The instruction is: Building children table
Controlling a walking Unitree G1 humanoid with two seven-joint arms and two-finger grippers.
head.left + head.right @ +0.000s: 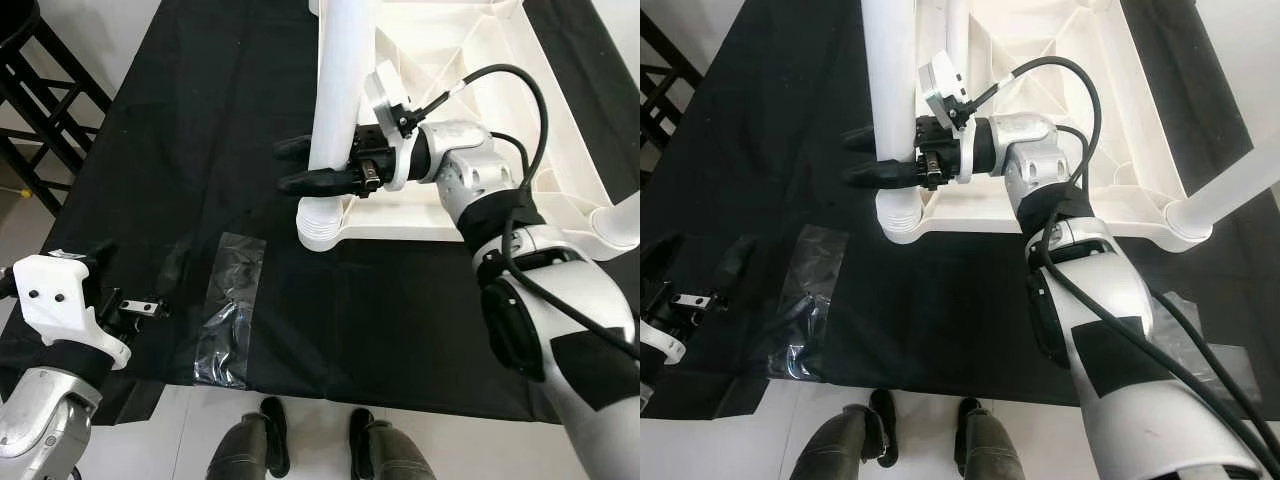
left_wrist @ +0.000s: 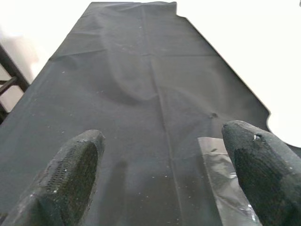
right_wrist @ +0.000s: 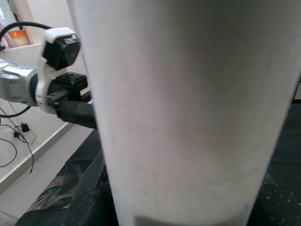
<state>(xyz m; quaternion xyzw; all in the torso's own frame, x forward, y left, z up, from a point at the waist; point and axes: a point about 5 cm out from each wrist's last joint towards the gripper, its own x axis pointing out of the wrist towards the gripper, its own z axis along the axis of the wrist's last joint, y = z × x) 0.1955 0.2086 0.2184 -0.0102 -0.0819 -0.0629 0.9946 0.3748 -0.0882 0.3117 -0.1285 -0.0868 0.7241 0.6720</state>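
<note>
A white plastic children's table (image 1: pixel 480 60) lies upside down on a black cloth (image 1: pixel 200 120) spread over a work table. The right end effector (image 1: pixel 310 165) pinches an upright white table leg (image 1: pixel 335 90) standing in the corner socket (image 1: pixel 322 222) nearest the robot. The left end effector (image 2: pixel 160 179) hovers spread over the cloth beside a clear plastic wrapper (image 1: pixel 230 310). The step appears to be seating this leg; next likely calls for pressing or twisting it home.

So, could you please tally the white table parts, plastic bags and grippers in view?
Upside-down white tabletop: 1
White table legs: 3
Clear plastic bags: 2
Grippers, left gripper and right gripper: 2
Total: 8
</note>
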